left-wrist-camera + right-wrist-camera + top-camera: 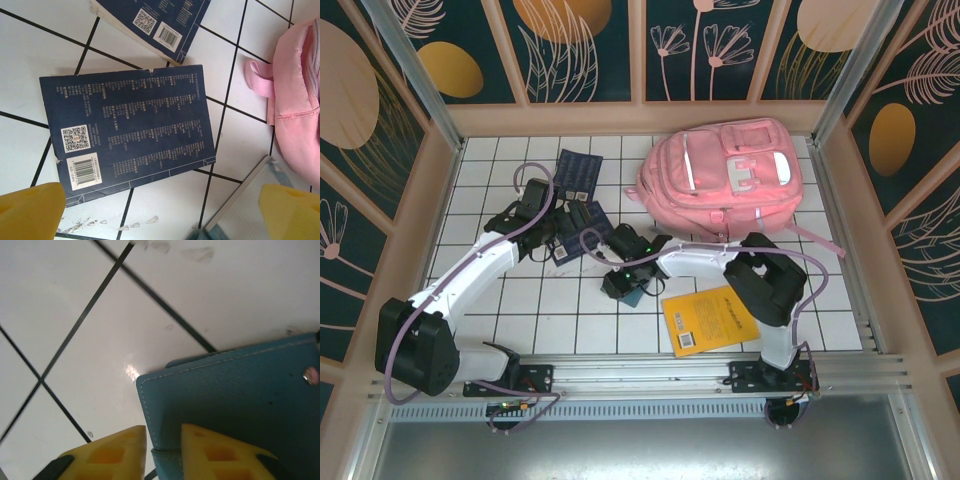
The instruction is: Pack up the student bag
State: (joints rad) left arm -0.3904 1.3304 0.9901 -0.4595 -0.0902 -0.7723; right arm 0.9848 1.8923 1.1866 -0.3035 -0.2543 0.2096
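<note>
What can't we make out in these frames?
- Left wrist: dark blue book print too small; second book cut by top edge.
- Right wrist: teal case cut by frame edges; right claw pinch on it unclear.
- Top external: student bag zips too small.

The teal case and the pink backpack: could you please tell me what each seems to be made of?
The teal case: probably leather or faux leather, matte and finely grained, with pale stitching along its edge and a metal stud. The pink backpack: soft woven fabric, judging by folds and puckered seams, with shiny silver trim.
</note>
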